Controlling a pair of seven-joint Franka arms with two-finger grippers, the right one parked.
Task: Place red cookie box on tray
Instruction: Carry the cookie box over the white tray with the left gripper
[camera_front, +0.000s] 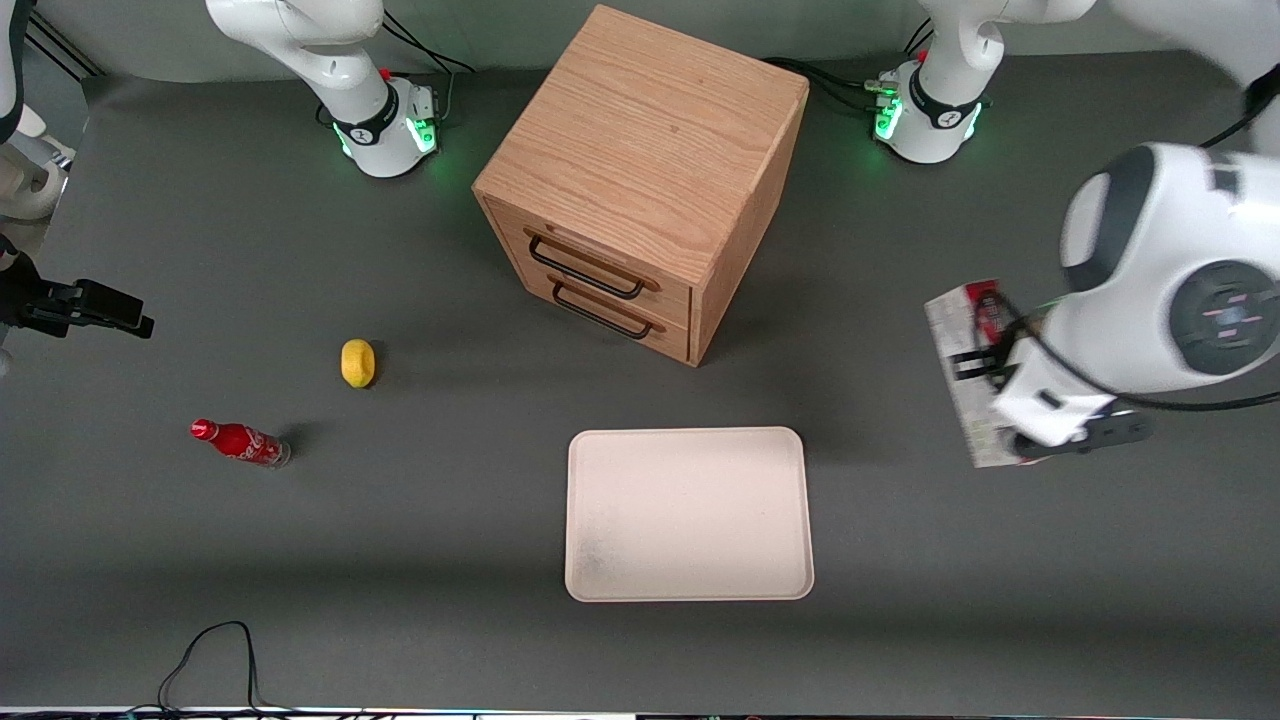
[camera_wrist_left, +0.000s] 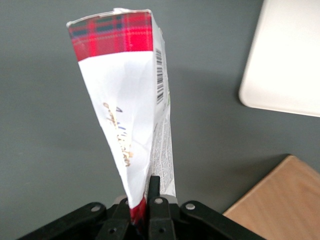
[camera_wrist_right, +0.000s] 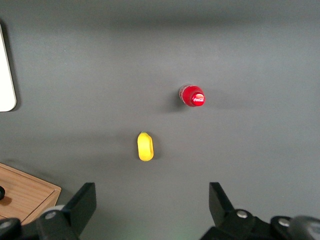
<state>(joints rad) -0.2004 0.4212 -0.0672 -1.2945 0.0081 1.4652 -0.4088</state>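
Note:
The red cookie box (camera_front: 962, 400) hangs above the table toward the working arm's end, about level with the side of the tray (camera_front: 690, 515) that lies farther from the front camera. My left gripper (camera_front: 985, 362) is shut on it. In the left wrist view the black fingers (camera_wrist_left: 154, 192) pinch the carton's red end, with the gripper (camera_wrist_left: 142, 201) closed tight. The box (camera_wrist_left: 125, 115) stretches away from the fingers, showing a white face, a tartan band and a barcode edge. The cream tray (camera_wrist_left: 285, 60) lies off to one side of the box and holds nothing.
A wooden drawer cabinet (camera_front: 640, 170) stands farther from the front camera than the tray; its corner (camera_wrist_left: 280, 200) shows near the gripper. A yellow lemon (camera_front: 358, 362) and a small red soda bottle (camera_front: 240, 441) lie toward the parked arm's end. A black cable (camera_front: 210, 650) loops near the table's front edge.

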